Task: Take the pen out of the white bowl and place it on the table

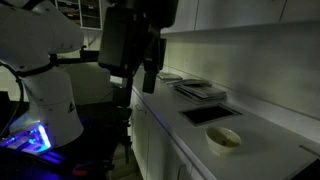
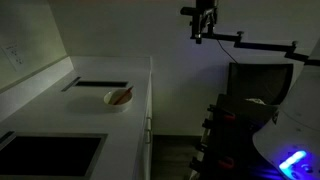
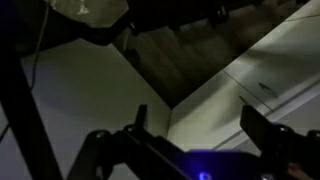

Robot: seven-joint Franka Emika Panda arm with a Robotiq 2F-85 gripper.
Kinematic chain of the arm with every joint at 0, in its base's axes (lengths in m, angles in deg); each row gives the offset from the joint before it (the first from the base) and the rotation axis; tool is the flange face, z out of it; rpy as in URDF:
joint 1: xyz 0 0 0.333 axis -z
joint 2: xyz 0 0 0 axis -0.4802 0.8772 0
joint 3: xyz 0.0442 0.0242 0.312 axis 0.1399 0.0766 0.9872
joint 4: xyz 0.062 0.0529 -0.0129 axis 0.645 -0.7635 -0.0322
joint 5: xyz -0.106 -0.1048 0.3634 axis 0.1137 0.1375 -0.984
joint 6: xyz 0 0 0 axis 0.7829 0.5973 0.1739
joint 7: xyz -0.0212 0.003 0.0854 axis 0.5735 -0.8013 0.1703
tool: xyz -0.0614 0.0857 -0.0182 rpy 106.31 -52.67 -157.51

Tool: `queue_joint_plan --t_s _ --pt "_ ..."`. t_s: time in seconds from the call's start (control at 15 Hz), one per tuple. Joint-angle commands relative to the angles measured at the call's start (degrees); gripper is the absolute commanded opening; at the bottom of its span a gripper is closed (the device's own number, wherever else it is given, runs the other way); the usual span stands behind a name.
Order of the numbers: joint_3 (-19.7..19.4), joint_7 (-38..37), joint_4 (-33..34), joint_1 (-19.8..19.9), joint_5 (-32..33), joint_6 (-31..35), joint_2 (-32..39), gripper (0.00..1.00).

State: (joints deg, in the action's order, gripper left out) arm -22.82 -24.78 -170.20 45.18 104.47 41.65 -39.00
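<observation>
The white bowl (image 1: pixel 223 139) sits on the long white table (image 1: pixel 262 122) and shows in both exterior views. In an exterior view the reddish pen (image 2: pixel 122 96) lies inside the bowl (image 2: pixel 117 99), leaning on its rim. My gripper (image 2: pixel 203 33) hangs high in the air beside the table (image 2: pixel 130 135), over the floor and far from the bowl. It also shows in an exterior view (image 1: pixel 148 78). In the wrist view the gripper (image 3: pixel 200 125) has its fingers spread wide with nothing between them. The bowl and pen are out of the wrist view.
A dark rectangular tray (image 1: pixel 210 114) lies behind the bowl, with flat stacked things (image 1: pixel 200 90) further back. A dark rectangular recess (image 2: pixel 50 155) sits at the near end of the table. The robot base (image 1: pixel 45 95) stands beside the cabinet fronts (image 3: pixel 270 70).
</observation>
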Motion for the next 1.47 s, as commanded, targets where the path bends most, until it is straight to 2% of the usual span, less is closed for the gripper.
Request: queue_joint_plan --t_s 0.0,0.27,0.4,0.6,0.8,1.0,1.2,1.4 --pt "-0.18 -0.07 0.08 -0.2 0.08 -0.14 -0.02 1.0" --pt "0.24 -0.97 0.45 -0.52 -0.36 -0.02 0.72 1.0" --pt "1.73 -2.17 0.96 -2.34 -1.06 1.62 2.74 1.0" --pt "4.51 -0.44 2.66 -7.58 -2.35 5.66 7.81 1.0" --pt "7.66 3.52 5.48 -13.63 -3.68 11.24 14.95 1.0" --pt "11.1 5.9 10.11 -17.8 -2.92 16.22 23.51 1.0" --pt "13.86 9.32 16.49 -20.09 -0.84 18.9 32.58 1.0" --pt "14.89 15.24 23.32 -20.65 1.68 19.37 41.62 1.0"
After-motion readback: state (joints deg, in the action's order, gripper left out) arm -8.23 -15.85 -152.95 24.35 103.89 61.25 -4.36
